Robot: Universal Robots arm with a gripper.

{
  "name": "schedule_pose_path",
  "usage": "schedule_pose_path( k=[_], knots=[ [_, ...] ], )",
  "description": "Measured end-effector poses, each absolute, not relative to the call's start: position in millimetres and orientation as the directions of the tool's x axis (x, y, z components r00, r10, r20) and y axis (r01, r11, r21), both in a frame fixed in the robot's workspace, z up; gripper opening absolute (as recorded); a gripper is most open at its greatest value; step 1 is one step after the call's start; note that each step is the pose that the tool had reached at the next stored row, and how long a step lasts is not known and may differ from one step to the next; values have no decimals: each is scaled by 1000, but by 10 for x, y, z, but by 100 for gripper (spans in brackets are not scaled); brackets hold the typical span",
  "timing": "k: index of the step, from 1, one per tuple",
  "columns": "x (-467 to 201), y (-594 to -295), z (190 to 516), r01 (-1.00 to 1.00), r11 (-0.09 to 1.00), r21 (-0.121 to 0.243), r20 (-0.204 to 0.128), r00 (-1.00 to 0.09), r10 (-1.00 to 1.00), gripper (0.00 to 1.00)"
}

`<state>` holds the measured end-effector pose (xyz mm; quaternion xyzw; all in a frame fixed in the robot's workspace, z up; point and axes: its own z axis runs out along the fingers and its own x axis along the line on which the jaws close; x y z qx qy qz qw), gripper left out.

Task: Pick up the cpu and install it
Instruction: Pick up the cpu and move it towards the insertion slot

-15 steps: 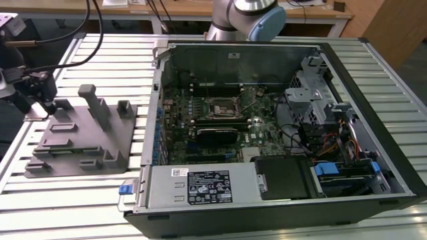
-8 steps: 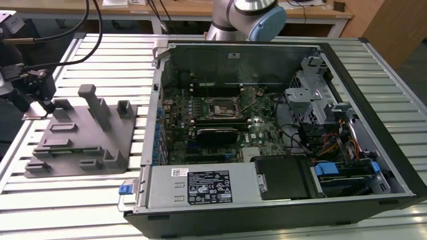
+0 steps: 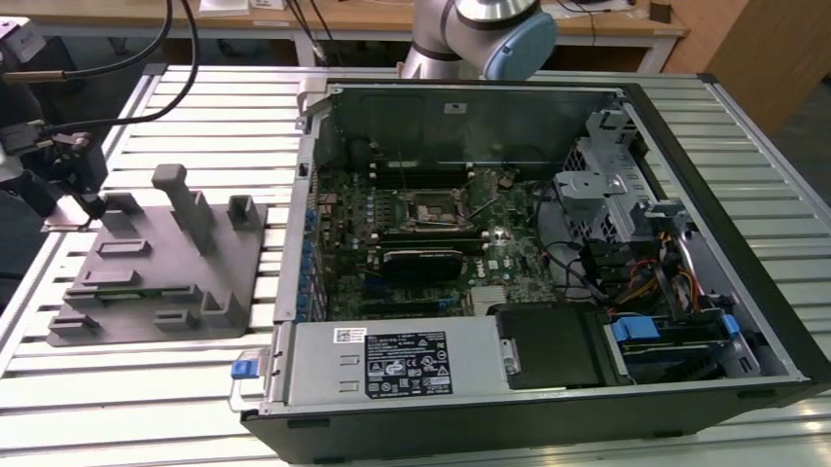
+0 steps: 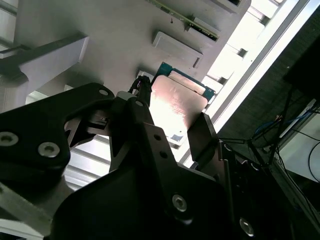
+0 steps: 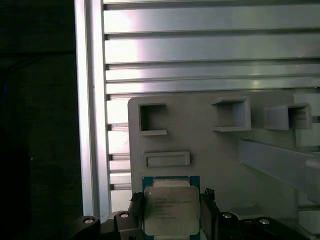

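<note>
The small flat square cpu with a shiny silver-grey metal lid on a green board [image 5: 171, 212] lies directly between the jaws of the black two-fingered gripper [image 5: 171, 202]. In both wrist views one dark finger [image 5: 137, 205] stands against one edge of the chip and the other finger against the opposite edge, with no gap showing on either side. The jaws therefore read as closed on the cpu, holding it by two opposite edges with its metal lid facing back toward the wrist.

The chip is square, so it has no long axis to line up. What matters is that its two held edges run parallel to the fingers and its flat face sits square across the gap.

Just beyond the jaws, on the far side of the chip, is the pale grey plastic fixture block with shallow rectangular pockets and upright posts [image 5: 210, 145]. It rests on the silver slatted aluminium table [image 5: 200, 45]. The chip hangs clear of the block.

The black square motherboard socket with a metal frame [image 3: 429, 206] lies well away from the jaws, inside the open black computer case [image 3: 727, 195]. The whole fixture block and the case wall stand between it and the jaws.
</note>
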<state>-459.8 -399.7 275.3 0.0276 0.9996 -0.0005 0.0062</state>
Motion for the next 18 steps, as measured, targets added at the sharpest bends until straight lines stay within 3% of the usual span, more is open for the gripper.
schedule_pose_path(
  k=[18],
  knots=[
    [-4599, -3997, 2839, 55, 998, -1, -12, -998, 55, 54]
  ],
)
